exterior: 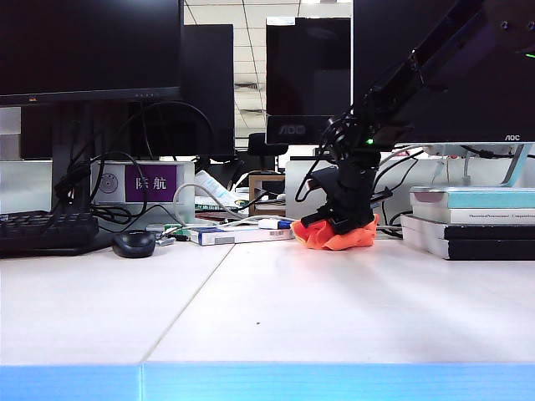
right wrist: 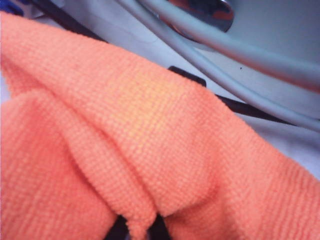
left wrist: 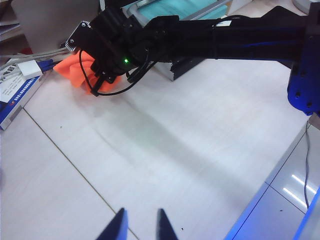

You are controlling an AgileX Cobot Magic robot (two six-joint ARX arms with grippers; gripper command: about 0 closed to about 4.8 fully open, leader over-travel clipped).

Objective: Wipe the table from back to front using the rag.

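The orange rag [exterior: 336, 235] lies bunched on the white table [exterior: 276, 309] at the back right. My right gripper [exterior: 341, 222] presses down into it from above. In the right wrist view the rag [right wrist: 125, 145] fills the picture, and a fold of it is pinched between the dark fingertips of the right gripper [right wrist: 139, 229], which is shut on it. From the left wrist view the rag [left wrist: 80, 70] shows under the black right arm [left wrist: 200, 37]. My left gripper [left wrist: 139, 225] hovers open over bare table near the seam [left wrist: 75, 167], holding nothing.
Along the back stand monitors [exterior: 92, 50], a keyboard [exterior: 42, 231], a black mouse [exterior: 134, 243], cables and small boxes [exterior: 234, 234]. Stacked books [exterior: 472, 221] sit right of the rag. The light blue front edge [exterior: 267, 382] bounds the table.
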